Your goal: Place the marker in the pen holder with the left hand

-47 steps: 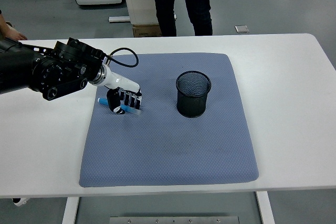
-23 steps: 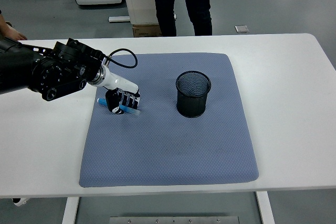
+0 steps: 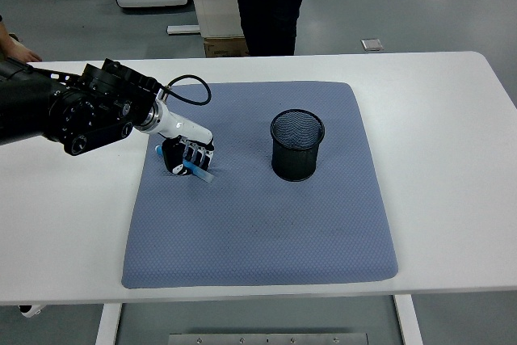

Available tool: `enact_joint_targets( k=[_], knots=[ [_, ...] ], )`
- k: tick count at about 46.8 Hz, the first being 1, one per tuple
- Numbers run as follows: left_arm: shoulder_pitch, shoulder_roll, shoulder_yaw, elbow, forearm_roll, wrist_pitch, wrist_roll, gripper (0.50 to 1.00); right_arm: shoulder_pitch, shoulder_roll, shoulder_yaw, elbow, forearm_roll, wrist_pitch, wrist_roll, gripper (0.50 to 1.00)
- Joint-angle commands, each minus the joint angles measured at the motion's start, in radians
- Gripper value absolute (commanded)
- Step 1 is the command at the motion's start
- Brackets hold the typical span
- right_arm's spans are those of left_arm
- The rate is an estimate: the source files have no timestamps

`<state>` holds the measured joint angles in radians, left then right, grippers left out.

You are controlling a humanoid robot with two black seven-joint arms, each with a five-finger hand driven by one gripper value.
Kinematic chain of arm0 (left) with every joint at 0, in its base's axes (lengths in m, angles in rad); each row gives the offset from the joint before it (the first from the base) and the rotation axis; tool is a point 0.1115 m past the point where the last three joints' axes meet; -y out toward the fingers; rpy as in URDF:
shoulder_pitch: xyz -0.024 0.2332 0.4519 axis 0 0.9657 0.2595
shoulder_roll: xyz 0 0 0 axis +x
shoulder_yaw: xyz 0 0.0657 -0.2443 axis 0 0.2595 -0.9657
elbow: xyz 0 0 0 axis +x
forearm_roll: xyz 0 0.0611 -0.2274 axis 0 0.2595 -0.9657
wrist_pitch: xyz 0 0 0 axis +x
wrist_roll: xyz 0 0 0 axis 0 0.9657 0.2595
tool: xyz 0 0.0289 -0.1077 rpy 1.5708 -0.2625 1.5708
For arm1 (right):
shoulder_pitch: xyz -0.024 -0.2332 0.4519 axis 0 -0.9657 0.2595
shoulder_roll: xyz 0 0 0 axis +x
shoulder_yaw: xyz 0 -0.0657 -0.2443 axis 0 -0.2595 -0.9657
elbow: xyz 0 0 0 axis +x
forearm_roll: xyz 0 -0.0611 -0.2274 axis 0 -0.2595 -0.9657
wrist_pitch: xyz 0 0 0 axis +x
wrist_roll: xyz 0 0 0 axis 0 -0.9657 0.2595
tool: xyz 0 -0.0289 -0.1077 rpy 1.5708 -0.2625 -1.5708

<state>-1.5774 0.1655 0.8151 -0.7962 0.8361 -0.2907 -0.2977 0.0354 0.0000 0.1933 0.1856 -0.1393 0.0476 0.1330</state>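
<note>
White table (image 3: pixel 452 119), blue mat (image 3: pixel 258 216), left hand (image 3: pixel 184 156) gripping marker (image 3: pixel 196 170) (no legible writing)

Marker tipped steeper in the fist, person shifted

The left hand (image 3: pixel 184 156) drew slightly up and left over the mat while the blue marker (image 3: pixel 196 170) swung within the curled fingers (image 3: pixel 196 151), its left end drawing in toward the fingers and its tip poking out below them; the person (image 3: pixel 266 2) closed their legs.

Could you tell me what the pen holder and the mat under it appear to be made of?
The pen holder looks like black wire mesh, probably metal: its wall shows a fine see-through grid. The mat seems a blue-grey woven fabric or fabric-topped foam, matte with a fine dotted texture.
</note>
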Motion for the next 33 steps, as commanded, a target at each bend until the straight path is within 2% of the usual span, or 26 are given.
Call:
enact_joint_targets(
  k=[1, 27, 31, 33],
  knots=[
    [-0.001, 0.0, -0.001, 0.0, 0.0, -0.001, 0.0, 0.505, 0.001, 0.0, 0.0, 0.0, 0.0, 0.0, 0.0, 1.0],
    [0.001, 0.002, -0.001, 0.002, 0.0, -0.001, -0.001, 0.5, 0.0, 0.0, 0.0, 0.0, 0.0, 0.0, 0.0, 1.0],
    [0.001, 0.002, -0.001, 0.002, 0.0, -0.001, -0.001, 0.54, 0.0, 0.0, 0.0, 0.0, 0.0, 0.0, 0.0, 1.0],
    [0.001, 0.003, -0.001, 0.002, -0.002, -0.001, -0.001, 0.54, 0.0, 0.0, 0.0, 0.0, 0.0, 0.0, -0.001, 1.0]
  ],
)
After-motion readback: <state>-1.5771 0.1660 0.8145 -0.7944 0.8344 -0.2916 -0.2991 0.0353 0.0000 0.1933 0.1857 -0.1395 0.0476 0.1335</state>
